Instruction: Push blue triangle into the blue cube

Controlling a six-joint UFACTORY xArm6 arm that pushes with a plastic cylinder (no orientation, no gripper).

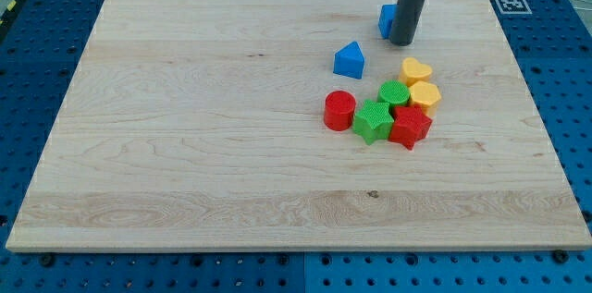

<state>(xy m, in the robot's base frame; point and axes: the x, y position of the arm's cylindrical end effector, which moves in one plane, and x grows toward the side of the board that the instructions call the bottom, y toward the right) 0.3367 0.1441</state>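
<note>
1. The blue triangle (349, 60) lies on the wooden board (185, 145), right of centre, apart from every other block.
2. It looks light, rigid and smooth, so it should slide readily, though an off-centre push may spin it.
3. The blue cube (387, 20) sits near, at about one o'clock from the triangle, partly hidden by the rod.
4. The robot has no fingers; the tip (401, 42) is at the cube's near side, holding nothing.
5. Contact would best be made on the triangle's seven-o'clock face.
6. At five o'clock cluster a red cylinder (339, 110), green star (372, 120), green block (394, 94), red block (410, 128), yellow heart (417, 72) and yellow block (425, 97).
</note>
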